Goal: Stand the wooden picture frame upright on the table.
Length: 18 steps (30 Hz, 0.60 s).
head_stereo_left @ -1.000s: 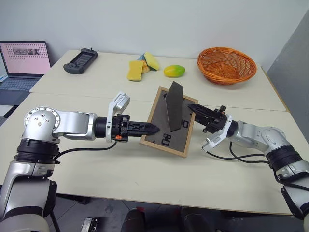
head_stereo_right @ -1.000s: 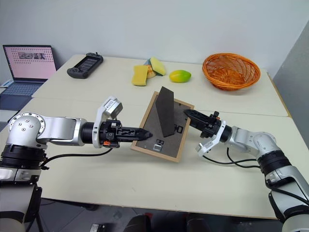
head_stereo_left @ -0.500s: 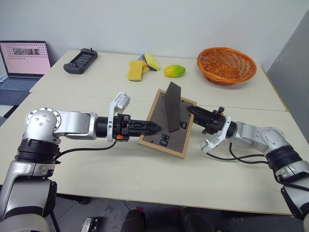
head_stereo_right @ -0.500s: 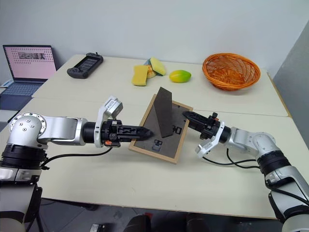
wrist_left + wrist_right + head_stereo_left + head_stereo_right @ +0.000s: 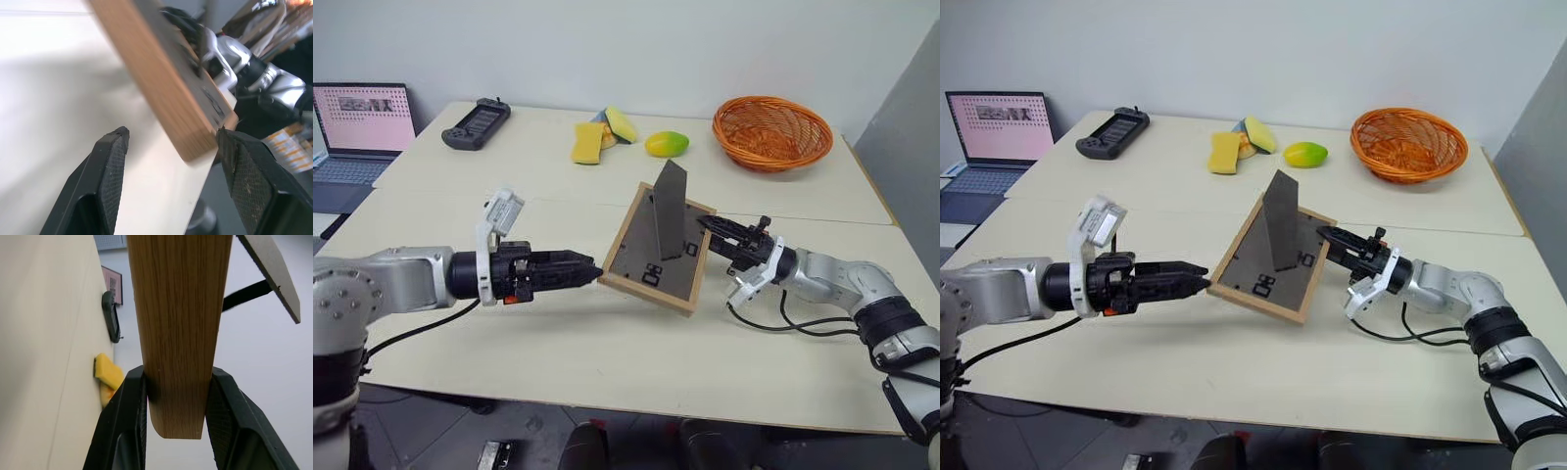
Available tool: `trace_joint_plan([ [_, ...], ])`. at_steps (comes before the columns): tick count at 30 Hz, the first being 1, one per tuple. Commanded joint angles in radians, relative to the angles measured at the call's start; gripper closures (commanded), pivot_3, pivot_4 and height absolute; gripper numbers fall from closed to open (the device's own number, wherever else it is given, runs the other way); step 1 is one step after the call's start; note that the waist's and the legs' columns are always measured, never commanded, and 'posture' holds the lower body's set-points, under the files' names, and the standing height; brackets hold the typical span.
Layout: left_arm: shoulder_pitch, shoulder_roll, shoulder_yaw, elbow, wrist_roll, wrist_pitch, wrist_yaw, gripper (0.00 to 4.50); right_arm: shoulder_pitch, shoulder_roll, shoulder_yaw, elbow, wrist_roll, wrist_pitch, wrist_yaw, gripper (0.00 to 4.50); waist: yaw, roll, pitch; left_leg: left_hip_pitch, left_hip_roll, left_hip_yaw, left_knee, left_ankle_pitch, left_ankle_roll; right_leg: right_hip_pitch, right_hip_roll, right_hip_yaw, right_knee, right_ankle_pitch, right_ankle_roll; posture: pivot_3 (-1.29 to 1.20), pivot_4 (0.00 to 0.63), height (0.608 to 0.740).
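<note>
**Silver-and-black robot arms**

Rounded silver-grey metal shells on both arms, joined by black ring joints. Black two-fingered left gripper [image 5: 591, 270] and right gripper [image 5: 709, 224], finger pads [image 5: 111, 166] cross-hatched. White camera block on each wrist. Small orange marking at left wrist. Black cables looping beneath both forearms.

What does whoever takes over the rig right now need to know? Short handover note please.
Right hand: shut on the right edge of the picture frame, holding it tilted, back side facing up, stand swung out.
Left hand: open, fingers either side of the frame's left corner, not gripping.
Frame: held in the air above the table, lower edge too; not upright.
Done: frame picked up, stand unfolded.
Left: tip it up, set it down on the stand and bottom edge, check it balances, then release the right hand.
</note>
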Motion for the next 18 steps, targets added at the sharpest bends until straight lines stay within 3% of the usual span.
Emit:
trace_joint_plan([
  [1,0.077,-0.020,0.129,-0.121,0.040,-0.102,-0.041,1.45,-0.050,0.050,-0.024,0.076,0.306,-0.041,0.202,3.21,-0.002,0.000,0.000,0.000,0.000,0.000,0.000,0.000,0.000,0.000,0.000,0.000,0.000,0.000,0.000,0.00,0.150,0.740],
  [10,0.206,-0.041,0.259,-0.182,0.020,-0.147,-0.046,1.45,-0.031,0.220,-0.066,0.037,0.840,0.199,0.737,3.21,-0.017,0.000,0.000,0.001,0.002,-0.001,0.000,0.000,0.000,0.001,0.000,-0.003,0.000,0.000,0.000,0.00,0.150,0.740],
  [14,0.230,-0.014,0.281,-0.175,-0.012,-0.116,-0.053,1.45,0.006,0.319,-0.119,-0.073,1.092,0.552,0.953,3.21,-0.017,0.000,0.000,0.001,0.002,-0.005,0.000,0.000,0.000,0.004,0.000,-0.006,0.000,0.000,0.000,0.00,0.150,0.740],
  [18,0.290,0.032,0.277,-0.216,0.030,-0.108,-0.114,1.45,0.057,0.376,-0.158,-0.199,1.240,0.847,1.075,3.21,-0.016,0.001,0.001,0.001,0.001,-0.008,0.000,0.000,0.000,0.004,0.000,-0.008,0.000,0.000,0.000,0.00,0.150,0.740],
])
